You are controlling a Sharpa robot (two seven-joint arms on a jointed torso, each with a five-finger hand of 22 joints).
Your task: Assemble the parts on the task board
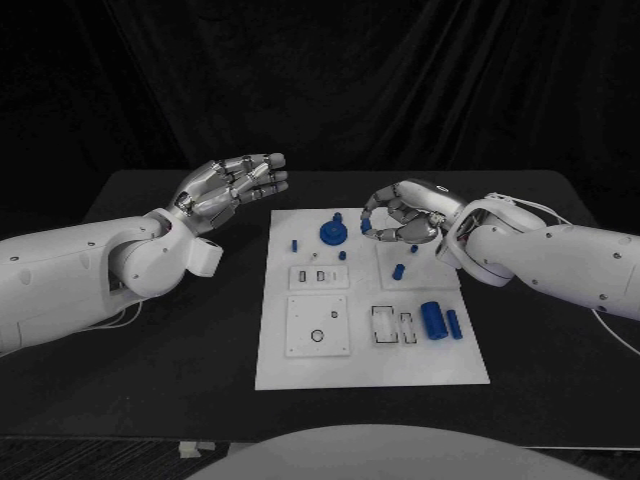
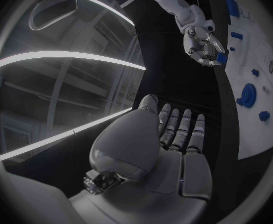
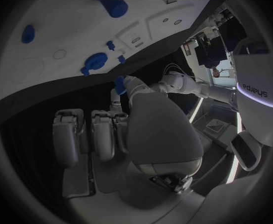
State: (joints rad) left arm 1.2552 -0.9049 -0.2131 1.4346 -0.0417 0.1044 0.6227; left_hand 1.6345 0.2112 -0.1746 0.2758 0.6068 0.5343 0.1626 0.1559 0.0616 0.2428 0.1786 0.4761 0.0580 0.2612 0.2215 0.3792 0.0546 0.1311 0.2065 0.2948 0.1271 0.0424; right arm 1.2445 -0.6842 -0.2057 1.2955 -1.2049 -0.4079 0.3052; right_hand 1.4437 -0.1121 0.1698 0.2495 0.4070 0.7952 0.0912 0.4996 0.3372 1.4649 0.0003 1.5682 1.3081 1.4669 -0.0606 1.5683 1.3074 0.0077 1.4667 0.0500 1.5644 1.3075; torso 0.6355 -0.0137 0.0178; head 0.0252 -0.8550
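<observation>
A: While the black tabletop [image 1: 190,330] takes most of the scene, where does the task board [image 1: 371,365] lie on it?

B: It lies in the middle, a white plate between the two white arms. The left arm [image 1: 75,275] comes from one side and the right arm [image 1: 580,260] from the other.

A: What do the hands do?

B: The left hand [image 1: 234,187] is raised beside the far left corner of the board. Its fingers [image 2: 180,127] are stretched out and apart, released, and they grasp nothing. The right hand [image 1: 407,212] is over the far right part of the board. Its fingers [image 3: 93,134] are curled in, and a small blue part [image 3: 119,82] is pinched at the tips. In the head view this piece is in plain sight.

A: And the other parts?

B: On the near right of the board two blue cylinders [image 1: 436,320] lie side by side, the larger one next to a rectangular recess. A round blue piece [image 1: 332,234] stands on the far part of the board, near the right hand but apart from it. A small blue peg [image 1: 400,270] stands in the middle of the board, and another, smaller peg [image 1: 342,255] is just beside the round piece.
</observation>
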